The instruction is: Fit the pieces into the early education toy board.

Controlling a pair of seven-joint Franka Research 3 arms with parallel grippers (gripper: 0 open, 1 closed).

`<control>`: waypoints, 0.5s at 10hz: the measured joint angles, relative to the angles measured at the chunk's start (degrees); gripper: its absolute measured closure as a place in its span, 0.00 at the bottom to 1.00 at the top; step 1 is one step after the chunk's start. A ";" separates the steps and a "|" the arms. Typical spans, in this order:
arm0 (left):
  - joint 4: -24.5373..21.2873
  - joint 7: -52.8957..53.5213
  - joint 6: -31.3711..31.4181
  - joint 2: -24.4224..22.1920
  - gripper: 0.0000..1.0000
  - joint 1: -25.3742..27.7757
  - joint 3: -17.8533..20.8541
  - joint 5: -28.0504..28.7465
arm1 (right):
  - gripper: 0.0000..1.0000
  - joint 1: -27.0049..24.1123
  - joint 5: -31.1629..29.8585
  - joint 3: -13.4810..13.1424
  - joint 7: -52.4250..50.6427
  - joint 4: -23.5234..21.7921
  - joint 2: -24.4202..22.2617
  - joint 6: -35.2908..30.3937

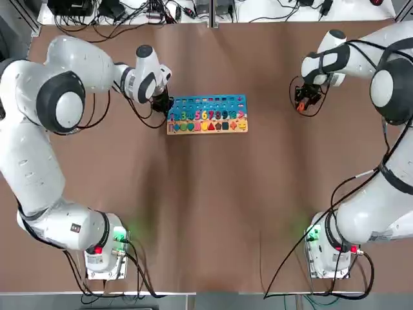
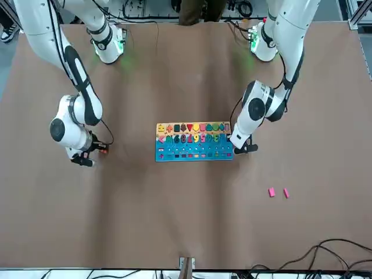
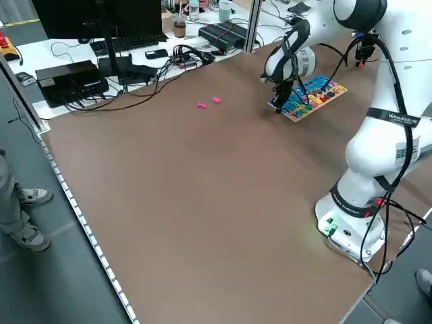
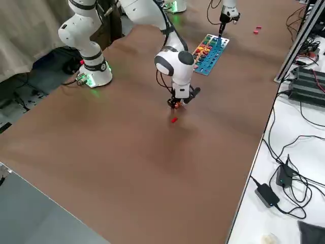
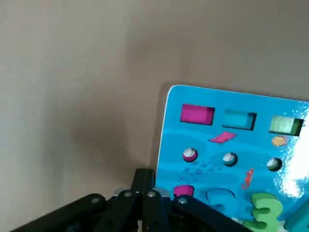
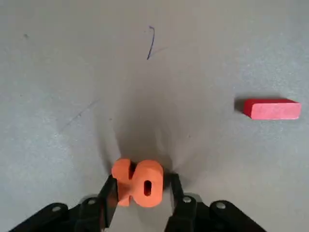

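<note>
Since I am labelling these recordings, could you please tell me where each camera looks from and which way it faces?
Top: overhead, looking down on toy board, both arms.
Front: across the table, facing the robot and both arms.
Left side: raised, looking diagonally over the table; left arm.
Right side: likewise; both arms.
Left wrist: its own jaws beside the board.
Right wrist: its own jaws at an orange piece, red piece nearby.
Top and front share the board.

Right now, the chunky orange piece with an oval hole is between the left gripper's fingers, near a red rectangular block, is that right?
Not the left: the right wrist view shows the orange piece between the right gripper's fingers, near the red block.
</note>
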 joint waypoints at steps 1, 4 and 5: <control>0.30 -0.59 0.00 0.18 0.99 -0.65 0.05 0.04 | 0.50 0.01 0.01 0.02 0.01 0.08 0.00 -0.28; 1.25 -2.16 0.05 0.80 0.99 -2.74 0.07 0.05 | 0.53 0.01 0.02 0.04 0.03 0.19 0.00 -0.38; 1.51 -2.57 0.06 0.97 0.99 -3.38 0.07 0.05 | 0.52 0.01 0.03 0.04 0.04 0.25 0.00 -0.38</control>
